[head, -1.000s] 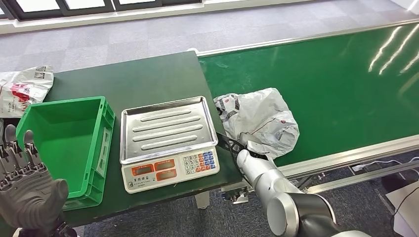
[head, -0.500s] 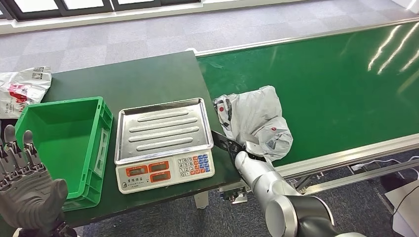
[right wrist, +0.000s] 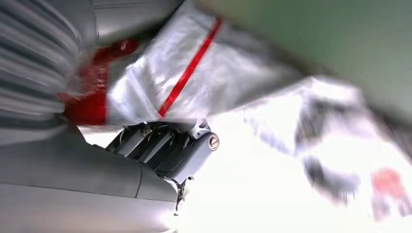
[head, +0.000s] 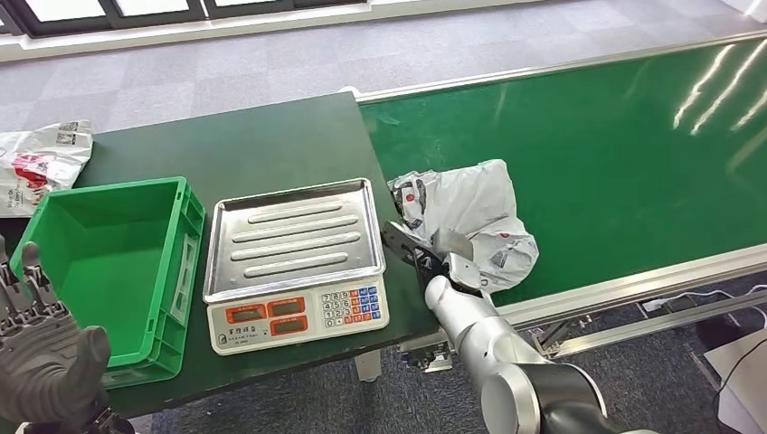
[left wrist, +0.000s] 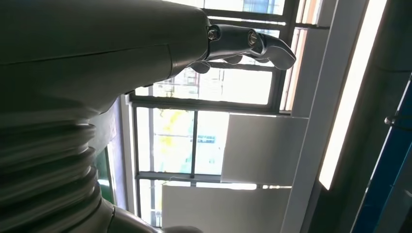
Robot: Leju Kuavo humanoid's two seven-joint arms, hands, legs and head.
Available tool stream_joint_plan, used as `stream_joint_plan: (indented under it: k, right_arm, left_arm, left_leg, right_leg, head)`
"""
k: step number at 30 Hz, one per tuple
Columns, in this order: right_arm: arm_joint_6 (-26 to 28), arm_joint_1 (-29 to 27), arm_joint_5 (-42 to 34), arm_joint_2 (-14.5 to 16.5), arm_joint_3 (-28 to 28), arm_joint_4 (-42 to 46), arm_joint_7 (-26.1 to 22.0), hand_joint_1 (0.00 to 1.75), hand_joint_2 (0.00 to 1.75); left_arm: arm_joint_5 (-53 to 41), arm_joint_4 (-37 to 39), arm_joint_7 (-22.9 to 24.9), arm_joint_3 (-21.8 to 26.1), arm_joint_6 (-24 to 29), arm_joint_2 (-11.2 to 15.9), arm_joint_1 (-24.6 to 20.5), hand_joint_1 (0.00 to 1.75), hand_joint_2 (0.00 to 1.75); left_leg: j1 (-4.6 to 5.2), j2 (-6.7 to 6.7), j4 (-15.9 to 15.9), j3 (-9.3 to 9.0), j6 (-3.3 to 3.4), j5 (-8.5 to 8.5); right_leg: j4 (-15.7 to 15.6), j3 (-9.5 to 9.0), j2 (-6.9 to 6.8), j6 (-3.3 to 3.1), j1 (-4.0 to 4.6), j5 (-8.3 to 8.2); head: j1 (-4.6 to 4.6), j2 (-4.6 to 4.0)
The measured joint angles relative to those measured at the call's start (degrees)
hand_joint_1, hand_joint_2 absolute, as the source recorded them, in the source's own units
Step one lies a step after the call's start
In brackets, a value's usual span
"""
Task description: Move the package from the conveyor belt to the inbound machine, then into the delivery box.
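Two things have shifted in the last second: the package (head: 475,221) has bunched up and crept left toward the scale, and our right hand (head: 432,258) has pushed further in over its near-left corner. We see the white plastic mailer still lying on the green conveyor belt (head: 633,154), its left edge just beside the table's right edge. A second ago it lay flatter and spread further right; now it is gathered into a rounder lump, which we take to mean the fingers are drawing the film in. In the head view the right hand's dark fingers reach onto the bag, and in the right wrist view (right wrist: 165,145) they press against white film, but we cannot tell whether they have truly closed on it. Our left hand (head: 41,357) hangs low at the near left with fingers spread, holding nothing, and has sunk slightly. The inbound machine (head: 294,262), a scale with a steel tray, stands bare just left of the bag, and the delivery box (head: 185,253) sits empty beyond it. We judge the pick-up only begun, with lift and both placements ahead.
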State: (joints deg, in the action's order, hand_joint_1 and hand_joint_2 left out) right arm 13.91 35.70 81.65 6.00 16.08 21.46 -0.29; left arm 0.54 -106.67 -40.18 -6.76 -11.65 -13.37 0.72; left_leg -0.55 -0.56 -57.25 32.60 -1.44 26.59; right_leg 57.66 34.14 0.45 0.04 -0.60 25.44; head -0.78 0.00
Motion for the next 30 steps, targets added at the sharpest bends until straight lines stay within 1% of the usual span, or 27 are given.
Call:
stream_joint_plan:
  k: [2, 4, 10, 11, 13, 15, 16, 19, 22, 26, 30]
  right_arm:
    - [5.46, -0.18, -2.03, 0.98, -0.39, 3.10, -1.22, 1.75, 1.75]
    - [8.96, -0.23, -3.60, 1.95, -1.09, 6.83, -2.22, 1.75, 1.75]
    - [10.89, -0.20, -5.21, 3.57, -2.48, 13.02, -3.39, 1.75, 1.75]
    - [12.49, -0.60, -6.79, 3.76, -2.62, 14.18, -4.80, 1.75, 1.75]
    - [18.73, -3.04, -12.70, 4.45, -3.03, 19.59, -9.75, 1.75, 1.75]
    - [24.31, -7.08, -18.33, 5.61, -3.70, 29.11, -14.60, 1.75, 1.75]
    - [25.54, -9.13, -20.04, 6.28, -4.03, 34.33, -16.43, 1.75, 1.75]
    - [26.14, -14.20, -22.24, 8.57, -4.61, 47.90, -20.88, 1.75, 1.75]
    - [26.19, -16.56, -22.96, 10.01, -4.77, 56.68, -23.90, 1.75, 1.75]
    - [26.19, -17.35, -23.48, 10.27, -4.86, 62.47, -25.15, 1.75, 1.75]
    - [26.19, -17.80, -25.09, 10.29, -4.87, 65.74, -26.64, 1.75, 1.75]
  left_arm:
    - [-0.02, -0.90, -0.01, 0.09, 0.84, -0.02, 0.63, 0.00, 1.75]
    - [-0.07, -1.70, -0.01, 0.10, 1.40, -0.03, 1.18, 0.00, 1.75]
    - [-0.30, -2.91, 0.00, 0.12, 1.91, -0.05, 2.00, 0.00, 1.75]
    - [-0.26, -2.97, 0.00, 0.11, 2.21, -0.05, 2.09, 0.00, 1.75]
    - [-0.08, -2.85, 0.01, 0.06, 3.12, -0.05, 2.19, 0.00, 1.75]
    - [0.05, -2.33, 0.03, -0.07, 3.70, -0.05, 2.22, 0.00, 1.75]
    - [0.06, -1.96, 0.04, -0.15, 3.80, -0.05, 2.21, 0.00, 1.75]
    - [0.09, -0.69, 0.05, -0.37, 3.81, -0.05, 2.04, 0.00, 1.75]
    - [0.23, 0.62, 0.05, -0.73, 3.75, -0.04, 1.81, 0.00, 1.75]
    - [0.43, 2.14, 0.05, -1.21, 3.46, -0.02, 1.53, 0.00, 1.75]
    - [0.64, 3.55, 0.05, -1.56, 2.95, 0.01, 1.28, 0.00, 1.75]
  left_leg:
    - [0.01, 0.06, 0.00, 0.05, -0.06, -0.04]
    - [0.01, 0.10, -0.01, 0.08, -0.08, -0.06]
    - [0.01, 0.25, -0.02, 0.08, -0.07, -0.08]
    - [0.01, 0.29, -0.04, 0.08, -0.06, -0.09]
    - [0.02, 0.48, -0.06, 0.10, -0.03, -0.12]
    - [0.02, 0.67, -0.07, 0.15, -0.02, -0.12]
    - [0.02, 0.70, -0.06, 0.17, -0.03, -0.10]
    - [0.02, 0.63, -0.06, 0.18, -0.05, -0.04]
    - [0.03, 0.61, -0.05, 0.19, -0.04, -0.04]
    - [0.06, 0.54, -0.06, 0.15, -0.03, -0.06]
    - [0.09, 0.49, -0.06, 0.13, -0.04, -0.09]
  right_leg:
    - [0.03, 0.06, -0.05, 0.00, 0.02, 0.00]
    - [0.04, 0.09, -0.07, -0.01, 0.06, 0.00]
    - [0.04, 0.04, -0.20, -0.01, 0.06, 0.00]
    - [0.04, 0.04, -0.24, 0.00, 0.05, 0.00]
    - [0.04, 0.01, -0.43, 0.01, 0.03, 0.02]
    - [0.03, -0.01, -0.61, 0.03, 0.02, 0.06]
    - [0.03, 0.00, -0.63, 0.03, 0.02, 0.08]
    - [0.03, 0.04, -0.54, 0.01, 0.02, 0.12]
    - [0.03, 0.07, -0.52, 0.00, 0.00, 0.13]
    - [0.03, 0.06, -0.48, -0.01, -0.02, 0.11]
    - [0.03, 0.05, -0.43, -0.03, -0.03, 0.06]
  head:
    - [-0.01, 0.00]
    - [-0.01, 0.00]
    - [0.00, 0.00]
    - [0.00, 0.00]
    - [0.00, 0.00]
    - [-0.01, 0.00]
    - [-0.01, 0.00]
    - [0.00, 0.00]
    - [0.01, 0.00]
    - [-0.01, 0.00]
    - [-0.01, 0.00]
